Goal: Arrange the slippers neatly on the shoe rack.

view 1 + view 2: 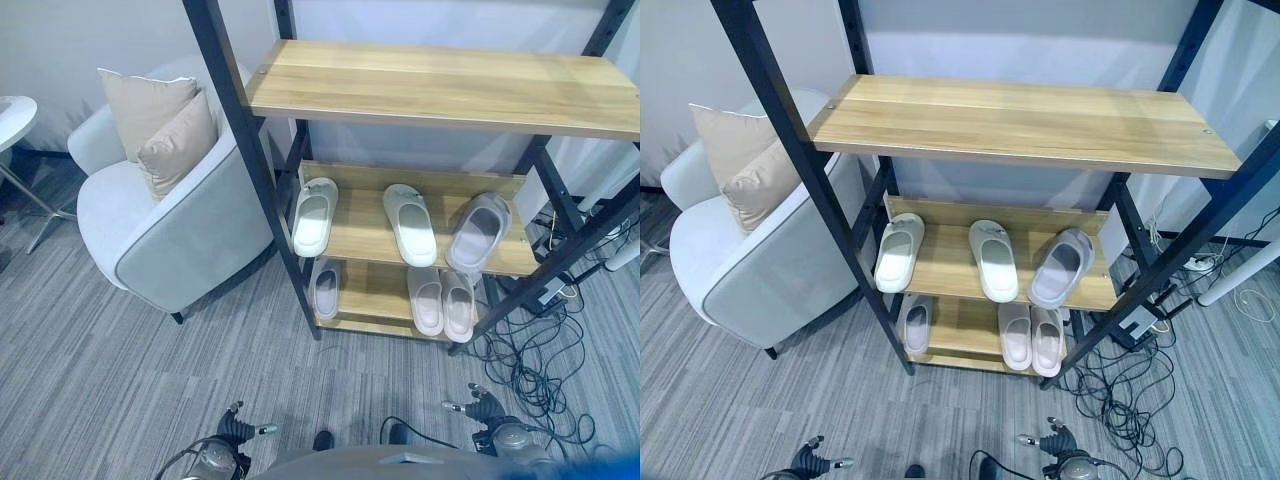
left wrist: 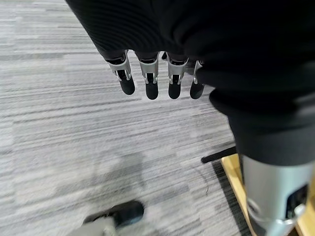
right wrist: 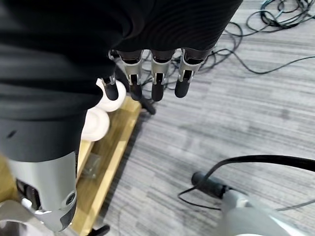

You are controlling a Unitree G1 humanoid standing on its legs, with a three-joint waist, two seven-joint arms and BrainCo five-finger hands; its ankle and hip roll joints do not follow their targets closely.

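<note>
Slippers (image 1: 410, 224) on shoe rack (image 1: 440, 90), well apart from robot hands.

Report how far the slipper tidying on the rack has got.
Done: all six slippers sit on the shoe rack. On the bottom shelf, the pinkish pair lies side by side.
In hand: nothing; the left hand and right hand hang open over the carpet.
Left: on the middle shelf, the grey slipper lies angled and the white slippers lie apart; the lone slipper below sits away from the pair.
</note>
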